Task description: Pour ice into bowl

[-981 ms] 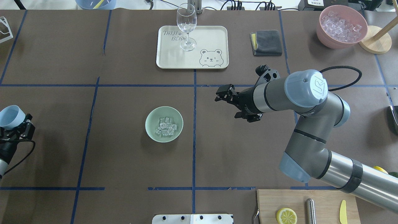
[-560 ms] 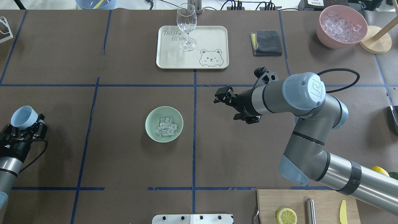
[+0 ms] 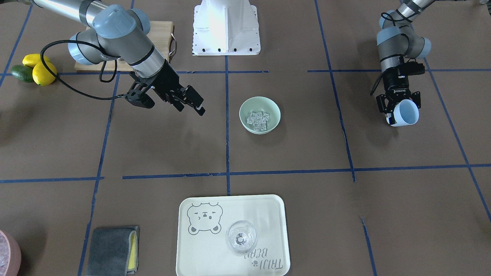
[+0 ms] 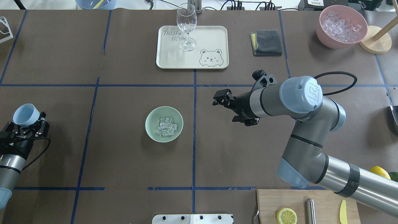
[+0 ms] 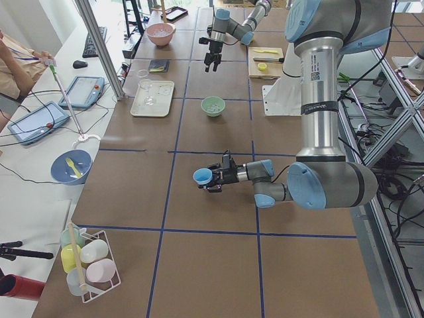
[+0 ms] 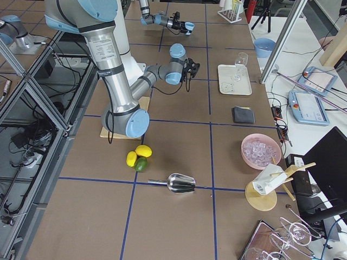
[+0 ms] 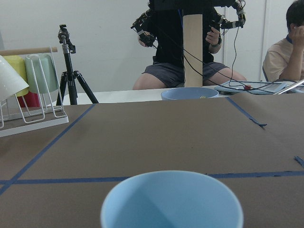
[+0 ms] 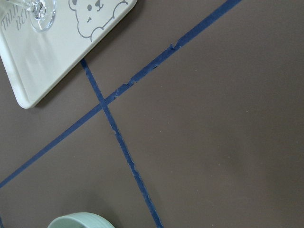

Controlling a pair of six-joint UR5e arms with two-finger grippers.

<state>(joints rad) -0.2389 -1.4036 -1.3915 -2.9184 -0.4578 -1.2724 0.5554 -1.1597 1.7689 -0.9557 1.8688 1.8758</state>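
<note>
Locate ice inside bowl at table centre. Note left hand pinching cup well apart, suggesting pour complete; right hand spread, empty, parked clear beside bowl

Worktop: a broad flat surface covered in matte brown paper.
Tape lines: blue strips divide the paper into large rectangles; some are frayed or broken.
Side bench: a white bench runs just beside one long edge of the worktop.
Posts: bare aluminium posts rise at a slant between bench and worktop.
Lower framing: metal bars stand along the opposite long edge.
Floor: grey, seen through the framing, strewn with loose cables.
Wall: plain white beyond the worktop's end, with a black tripod in front of it.
Light: bright and even, from above; shadows are soft and short.
</note>
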